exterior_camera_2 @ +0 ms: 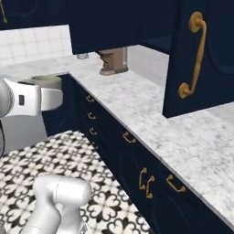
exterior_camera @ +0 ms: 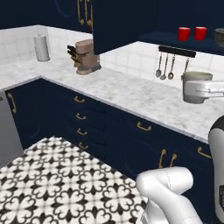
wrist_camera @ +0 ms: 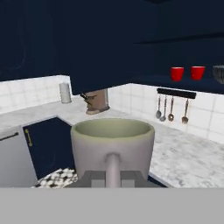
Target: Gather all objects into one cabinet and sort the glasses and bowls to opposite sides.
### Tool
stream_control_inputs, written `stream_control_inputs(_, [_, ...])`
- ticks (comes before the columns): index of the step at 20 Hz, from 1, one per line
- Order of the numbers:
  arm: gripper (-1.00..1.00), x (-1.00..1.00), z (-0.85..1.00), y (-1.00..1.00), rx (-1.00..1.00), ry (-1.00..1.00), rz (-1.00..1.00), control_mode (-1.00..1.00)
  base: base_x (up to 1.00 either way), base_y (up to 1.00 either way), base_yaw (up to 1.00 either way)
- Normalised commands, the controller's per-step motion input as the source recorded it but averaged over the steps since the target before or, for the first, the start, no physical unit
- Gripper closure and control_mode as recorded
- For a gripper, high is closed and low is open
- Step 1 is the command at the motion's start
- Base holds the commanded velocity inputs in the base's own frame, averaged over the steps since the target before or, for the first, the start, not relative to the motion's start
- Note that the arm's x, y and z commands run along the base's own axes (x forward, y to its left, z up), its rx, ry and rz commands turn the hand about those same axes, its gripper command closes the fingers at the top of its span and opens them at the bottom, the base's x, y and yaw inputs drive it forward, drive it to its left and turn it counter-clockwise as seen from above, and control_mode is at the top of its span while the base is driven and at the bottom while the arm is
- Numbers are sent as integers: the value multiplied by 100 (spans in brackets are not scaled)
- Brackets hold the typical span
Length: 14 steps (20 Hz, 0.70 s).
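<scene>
We hold the grey cup (wrist_camera: pixel 113 146) in the claw (wrist_camera: pixel 113 175), whose fingers are clamped on its handle; in the hand view the handle stands at centre, between the fingers, and the cup's open mouth faces up. In the left base view the cup (exterior_camera: pixel 196 81) sits at the end of our forearm, which reaches level from the right edge, above the desk (exterior_camera: pixel 131 94) and below the open cabinet (exterior_camera: pixel 131 22). In the right base view the same cup (exterior_camera_2: pixel 45 82) shows just past the white wrist at the left edge, with the lower arm link bent near the floor below it. The two red cups (exterior_camera: pixel 191 33) stand upright side by side on the cabinet shelf, close but apart; in the hand view they (wrist_camera: pixel 187 73) appear at upper right. The bowl (exterior_camera: pixel 219 36) sits on the same shelf just right of them, cut by the frame edge. The cabinet door (exterior_camera_2: pixel 201 55) hangs open, its brass handle facing us. Utensils (exterior_camera: pixel 165 66) hang on a rail under the shelf.
</scene>
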Motion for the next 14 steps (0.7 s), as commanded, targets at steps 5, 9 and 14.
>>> stream_control_inputs(5, [100, 0, 0, 0, 0, 0, 0, 100, 82, 39, -58])
stream_control_inputs(9, [100, 0, 0, 0, 0, 0, 0, 100, 86, 49, -49])
stream_control_inputs(14, [100, 0, 0, 0, 0, 0, 0, 100, 80, 17, -56])
